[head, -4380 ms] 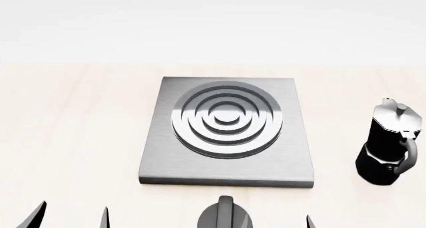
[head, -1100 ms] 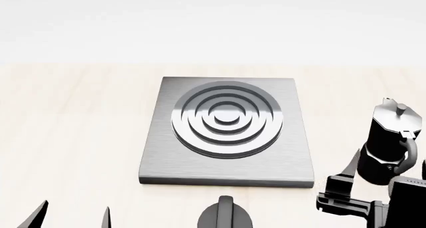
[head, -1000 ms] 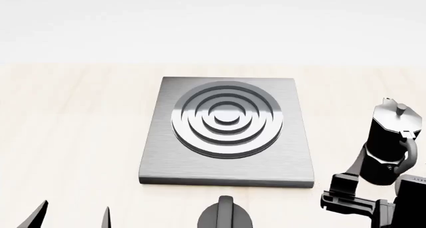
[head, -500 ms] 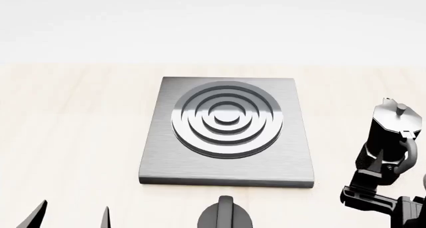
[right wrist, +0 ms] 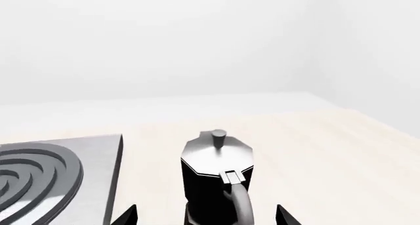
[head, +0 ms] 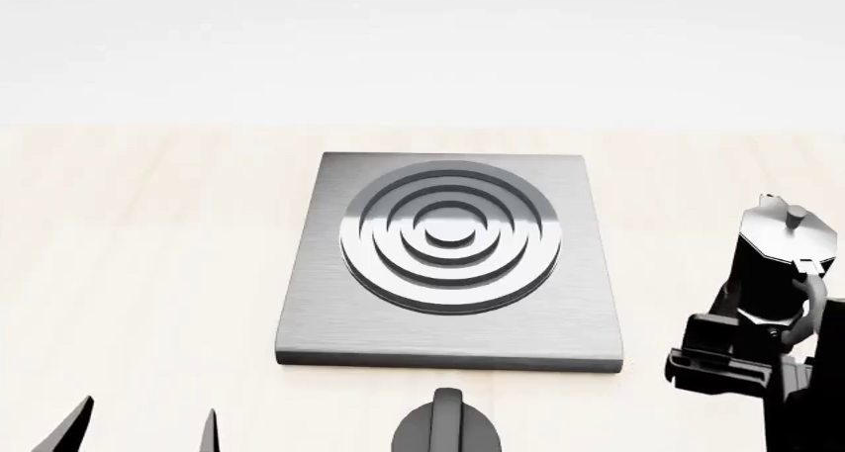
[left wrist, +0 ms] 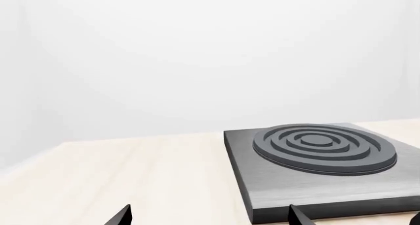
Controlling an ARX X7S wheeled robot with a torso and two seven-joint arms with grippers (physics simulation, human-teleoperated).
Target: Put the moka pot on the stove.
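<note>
The moka pot (head: 779, 274) stands upright on the worktop (head: 145, 274), to the right of the stove (head: 449, 348) and apart from it, with bare wood between the two. In the right wrist view the pot's silver lid and knob face the camera, and its curved handle points back toward your right gripper (right wrist: 206, 216).

Your right gripper sits at the lower body of the pot. In the right wrist view its two dark fingertips (right wrist: 128, 216) show one on each side of the pot, with a visible gap between each tip and the pot wall. The jaws are spread wider than the pot and have hold of nothing. In the head view the gripper body covers the pot's base, so contact there cannot be judged.

Your left gripper (left wrist: 208, 216) is low over the worktop, near the stove's front left corner. Its fingertips are wide apart and nothing lies between them.

The stove lies flat, its ring burner (head: 450, 236) bare. A black knob (head: 448, 427) sits just in front of the stove's near edge.
</note>
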